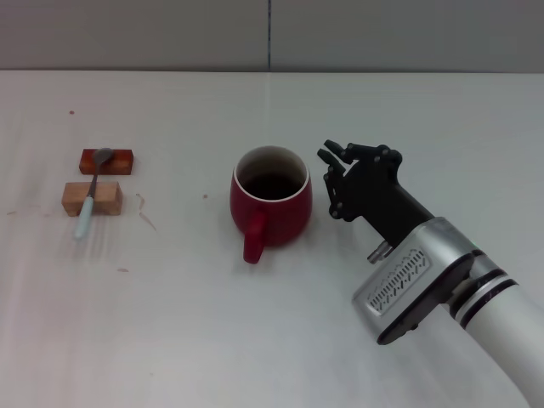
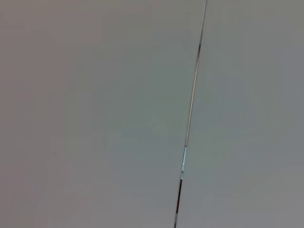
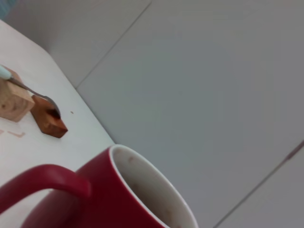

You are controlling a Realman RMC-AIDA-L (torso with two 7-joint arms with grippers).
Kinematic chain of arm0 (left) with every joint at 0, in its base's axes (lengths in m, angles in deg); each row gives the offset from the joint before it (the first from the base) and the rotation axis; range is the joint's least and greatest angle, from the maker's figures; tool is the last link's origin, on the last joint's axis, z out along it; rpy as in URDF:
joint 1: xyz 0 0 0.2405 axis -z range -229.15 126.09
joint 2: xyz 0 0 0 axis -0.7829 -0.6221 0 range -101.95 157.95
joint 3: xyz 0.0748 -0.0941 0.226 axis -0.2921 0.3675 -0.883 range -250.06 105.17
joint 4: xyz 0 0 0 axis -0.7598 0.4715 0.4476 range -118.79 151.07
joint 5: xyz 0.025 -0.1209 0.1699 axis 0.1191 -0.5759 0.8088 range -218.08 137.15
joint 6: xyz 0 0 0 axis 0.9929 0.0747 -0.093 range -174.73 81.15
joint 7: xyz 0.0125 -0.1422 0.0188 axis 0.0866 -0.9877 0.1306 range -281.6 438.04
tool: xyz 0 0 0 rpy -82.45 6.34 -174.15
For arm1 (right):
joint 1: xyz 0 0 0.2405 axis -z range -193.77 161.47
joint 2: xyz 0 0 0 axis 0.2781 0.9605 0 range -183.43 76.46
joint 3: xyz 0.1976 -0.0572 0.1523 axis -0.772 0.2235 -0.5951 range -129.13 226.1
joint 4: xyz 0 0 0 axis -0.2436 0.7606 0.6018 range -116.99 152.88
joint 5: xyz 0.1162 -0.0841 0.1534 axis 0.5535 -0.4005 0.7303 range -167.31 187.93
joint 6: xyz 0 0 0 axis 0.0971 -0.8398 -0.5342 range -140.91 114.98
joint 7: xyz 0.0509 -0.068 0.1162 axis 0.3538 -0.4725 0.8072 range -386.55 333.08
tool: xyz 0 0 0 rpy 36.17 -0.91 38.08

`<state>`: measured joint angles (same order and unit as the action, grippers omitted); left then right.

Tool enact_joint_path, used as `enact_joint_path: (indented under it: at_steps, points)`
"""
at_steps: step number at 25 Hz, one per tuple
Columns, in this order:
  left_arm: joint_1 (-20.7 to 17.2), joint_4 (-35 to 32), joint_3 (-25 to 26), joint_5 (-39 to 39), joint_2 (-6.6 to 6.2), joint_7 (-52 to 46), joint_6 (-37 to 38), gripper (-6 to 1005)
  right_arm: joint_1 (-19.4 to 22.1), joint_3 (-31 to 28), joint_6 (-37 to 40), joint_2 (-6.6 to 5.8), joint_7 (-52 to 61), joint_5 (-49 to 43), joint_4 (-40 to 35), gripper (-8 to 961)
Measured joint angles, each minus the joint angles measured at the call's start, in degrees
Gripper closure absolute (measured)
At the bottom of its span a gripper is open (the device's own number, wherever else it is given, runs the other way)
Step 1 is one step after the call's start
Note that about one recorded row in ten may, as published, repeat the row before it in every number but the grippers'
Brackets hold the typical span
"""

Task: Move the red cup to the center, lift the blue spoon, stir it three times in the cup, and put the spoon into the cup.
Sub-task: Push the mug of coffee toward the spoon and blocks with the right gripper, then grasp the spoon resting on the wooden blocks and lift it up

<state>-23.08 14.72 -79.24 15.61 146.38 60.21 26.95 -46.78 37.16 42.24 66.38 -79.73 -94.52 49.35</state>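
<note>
**Right gripper beside the cup; spoon waits on its blocks**

Right gripper (image 1: 334,170) hovers just beside the red cup, on the cup's right, with its black fingers closed and nothing between them. No contact with the mug wall shows from the head camera. The left gripper is out of sight; its wrist camera looks only at a blank grey wall with a thin seam.

Going left to right across the table (image 1: 170,340): the blue spoon (image 1: 92,191) lies bridged over two small wooden blocks, its grey bowl resting on the reddish-brown block (image 1: 119,161) and its pale handle crossing the tan block (image 1: 106,198), with the tip sticking out above the tabletop. Well apart from it, near the middle of the table, stands the red cup (image 1: 285,212), upright, its loop handle pointing toward the robot. Then comes the right gripper and its silver forearm.

In my judgement the cup is already about central, so lifting the spoon is next. The spoon looks light, stiff and thin, and its smooth handle could slip or pivot in the fingers. The blocks keep it raised, so the best hold is on the pale handle at the end beyond the tan block, where fingers can close from either side. The mug looks heavy, rigid and glazed, probably breakable; it would be best pinched across the rim or wall, and careless stirring might nudge it.
</note>
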Motion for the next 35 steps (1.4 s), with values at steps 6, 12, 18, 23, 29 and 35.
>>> enact_joint_path:
  at_steps: [6,12,18,23,29,35]
  points:
    - [-0.1,0.0,-0.1,0.0,0.01,0.0,0.0,196,6.2,-7.0,8.3,-0.4,1.2,0.5,-1.5,868]
    - [0.2,-0.2,-0.1,0.0,-0.18,0.1,-0.3,197,10.9,-12.2,20.1,-0.73,16.3,0.4,-8.1,808]
    - [0.6,-0.7,-0.2,0.0,-0.32,0.5,-0.5,198,13.7,-16.5,29.9,-0.81,39.2,0.6,-18.3,635]
    - [0.9,-1.3,-0.2,0.0,-0.34,0.6,-0.7,198,14.4,-22.1,34.1,-1.03,60.9,0.6,-28.0,488]
    - [0.7,-1.4,-0.1,0.0,-0.27,0.6,-0.4,199,14.3,-28.6,35.3,-1.25,64.8,0.6,-30.8,415]
    - [-2.0,-0.1,-0.2,0.0,0.01,0.6,2.1,200,12.7,-34.3,35.3,-1.28,64.8,0.6,-32.2,411]
